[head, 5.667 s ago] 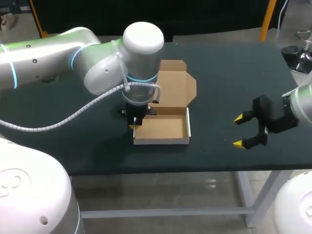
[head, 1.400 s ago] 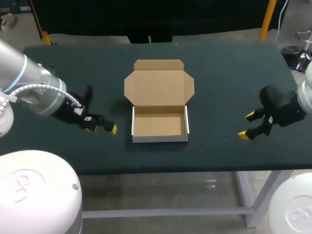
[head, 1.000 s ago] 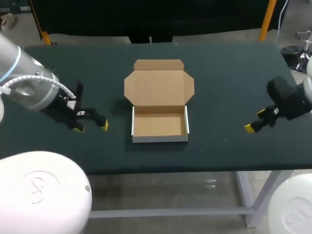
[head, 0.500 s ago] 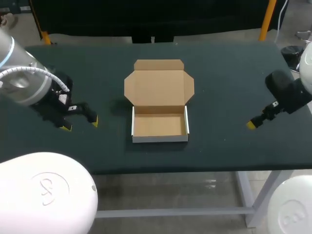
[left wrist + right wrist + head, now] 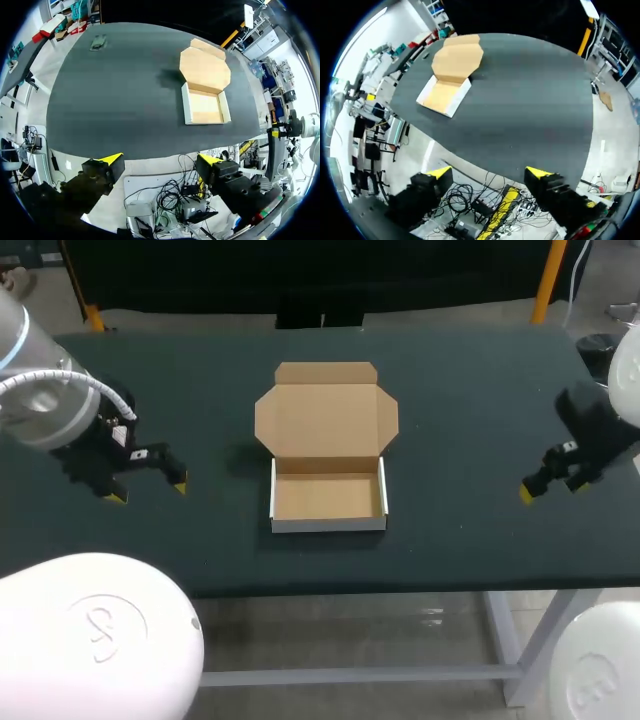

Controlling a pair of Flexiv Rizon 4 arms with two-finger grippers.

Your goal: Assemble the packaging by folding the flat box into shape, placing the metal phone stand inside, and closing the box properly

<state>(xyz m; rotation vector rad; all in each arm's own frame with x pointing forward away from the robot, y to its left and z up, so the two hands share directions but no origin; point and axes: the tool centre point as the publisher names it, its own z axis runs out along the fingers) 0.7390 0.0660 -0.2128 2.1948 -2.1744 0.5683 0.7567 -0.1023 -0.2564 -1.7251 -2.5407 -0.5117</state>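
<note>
Left gripper (image 5: 149,492) farther from box (image 5: 328,500)

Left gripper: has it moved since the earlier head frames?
Yes. The left gripper backed leftward away from the box, which stayed put.

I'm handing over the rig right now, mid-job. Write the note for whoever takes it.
Left gripper: open, empty, over the left side of the table, apart from the box.
Right gripper: open, empty, at the table's right side.
Box: mid-table, folded into a tray, nothing inside; lid open, lying back.
Small grey thing near the table's far left corner: perhaps the phone stand, too small to tell.
Done: folding. Left: put the stand in, close the lid.
</note>
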